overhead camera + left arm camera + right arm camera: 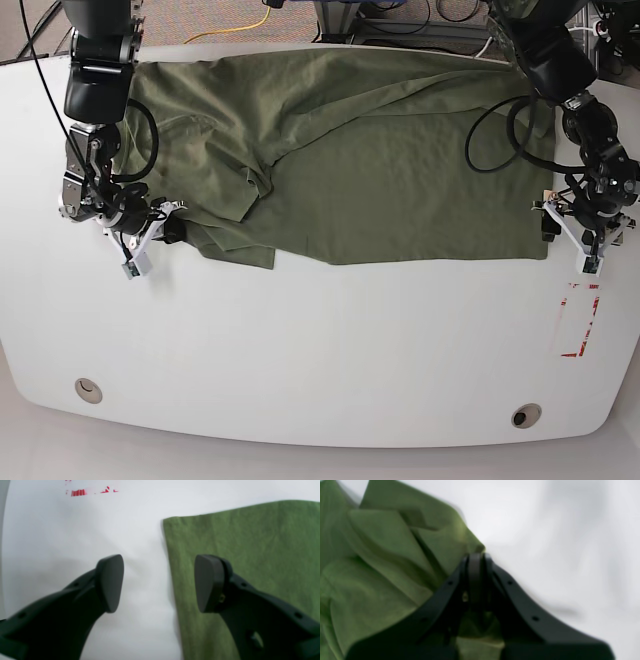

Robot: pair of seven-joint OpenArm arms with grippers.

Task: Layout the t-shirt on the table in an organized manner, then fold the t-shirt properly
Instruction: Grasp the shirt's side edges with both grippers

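Note:
The olive-green t-shirt [380, 150] lies spread across the far half of the white table [320, 340], with a folded, rumpled part at the left. My right gripper [172, 230] is at the shirt's lower left edge. In the right wrist view it [476, 557] is shut on a fold of the creased t-shirt [382, 555]. My left gripper [552, 228] hovers at the shirt's lower right corner. In the left wrist view it [160, 582] is open and straddles the edge of the flat t-shirt [250, 542], one finger over bare table [62, 530].
A red tape outline [578, 320] marks the table near the right edge, also seen as red tape [80, 492] beyond the left gripper. Two round grommets [88, 388] [521, 415] sit near the front edge. Cables hang behind the table.

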